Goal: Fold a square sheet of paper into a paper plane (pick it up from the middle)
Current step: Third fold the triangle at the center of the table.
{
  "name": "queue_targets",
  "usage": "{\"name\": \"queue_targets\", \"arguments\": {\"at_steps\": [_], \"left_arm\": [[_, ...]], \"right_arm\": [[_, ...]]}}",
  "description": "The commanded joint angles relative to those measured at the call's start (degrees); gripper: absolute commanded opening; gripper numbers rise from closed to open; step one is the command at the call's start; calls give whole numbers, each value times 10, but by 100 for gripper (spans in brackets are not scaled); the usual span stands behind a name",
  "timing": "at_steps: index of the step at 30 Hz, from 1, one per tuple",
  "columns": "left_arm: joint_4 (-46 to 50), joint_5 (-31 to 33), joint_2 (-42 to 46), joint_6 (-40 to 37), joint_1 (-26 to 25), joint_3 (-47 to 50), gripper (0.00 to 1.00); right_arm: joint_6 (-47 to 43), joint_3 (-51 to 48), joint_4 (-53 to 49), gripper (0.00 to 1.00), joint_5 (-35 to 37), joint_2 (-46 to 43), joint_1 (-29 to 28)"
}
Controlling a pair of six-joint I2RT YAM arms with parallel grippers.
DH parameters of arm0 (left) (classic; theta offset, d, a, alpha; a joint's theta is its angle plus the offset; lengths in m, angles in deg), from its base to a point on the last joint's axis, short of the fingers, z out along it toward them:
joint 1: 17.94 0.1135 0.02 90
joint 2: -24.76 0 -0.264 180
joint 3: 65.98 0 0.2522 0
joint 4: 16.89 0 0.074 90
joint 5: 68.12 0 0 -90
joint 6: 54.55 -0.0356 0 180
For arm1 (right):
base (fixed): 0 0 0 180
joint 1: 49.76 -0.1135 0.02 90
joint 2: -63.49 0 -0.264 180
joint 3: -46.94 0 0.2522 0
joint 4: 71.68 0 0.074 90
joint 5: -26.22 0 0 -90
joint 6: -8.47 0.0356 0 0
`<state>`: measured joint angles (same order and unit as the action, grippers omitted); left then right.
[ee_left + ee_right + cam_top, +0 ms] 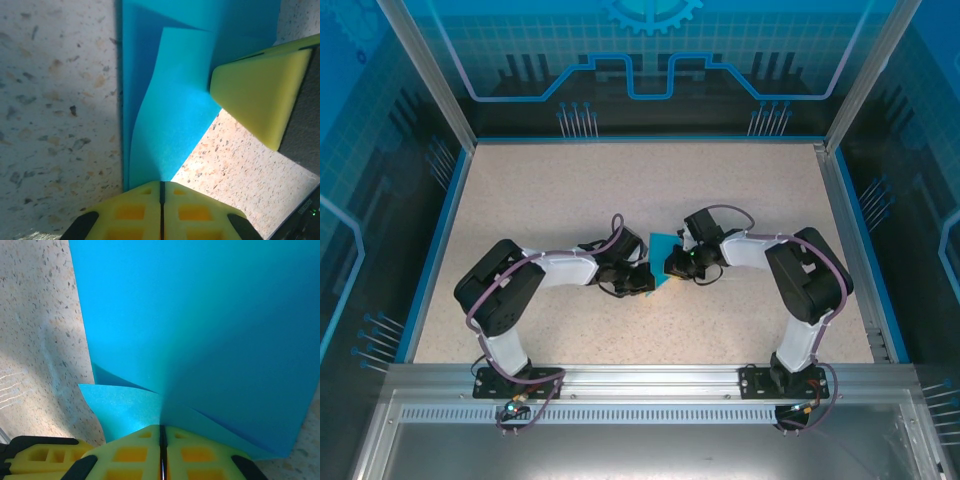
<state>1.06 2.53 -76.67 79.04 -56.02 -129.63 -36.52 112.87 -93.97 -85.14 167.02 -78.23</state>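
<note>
You are pinching the folded cyan sheet (200, 315) over the speckled table (620, 190), left gripper (161, 186) and right gripper (161, 429) both clamping it, arms bending inward, tips near each other.

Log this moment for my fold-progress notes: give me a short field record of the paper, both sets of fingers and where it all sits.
sheet of paper: cyan-blue, partly folded, layers overlapping, not yet a plane
position: middle of the table
left gripper: fingers shut on the sheet's edge
right gripper: fingers shut on the sheet, opposite the left
table surface: speckled beige
</note>
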Motion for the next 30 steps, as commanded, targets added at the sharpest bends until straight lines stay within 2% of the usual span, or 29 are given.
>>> {"name": "queue_targets", "arguments": {"at_steps": [1,12,18,23,30], "left_arm": [[24,-5,-2,-1,2,16,6],[35,-2,23,-4,1,38,6],[36,4,4,-2,1,33,2],[37,6,-2,-1,1,30,0],[42,15,-4,-1,2,31,0]], "right_arm": [[-4,9,-20,10,46,15,8],[-5,20,-30,9,64,34,9],[-23,20,-4,10,54,-4,4],[-47,9,25,9,41,-47,-20],[-28,-11,31,5,31,-44,-51]]}}
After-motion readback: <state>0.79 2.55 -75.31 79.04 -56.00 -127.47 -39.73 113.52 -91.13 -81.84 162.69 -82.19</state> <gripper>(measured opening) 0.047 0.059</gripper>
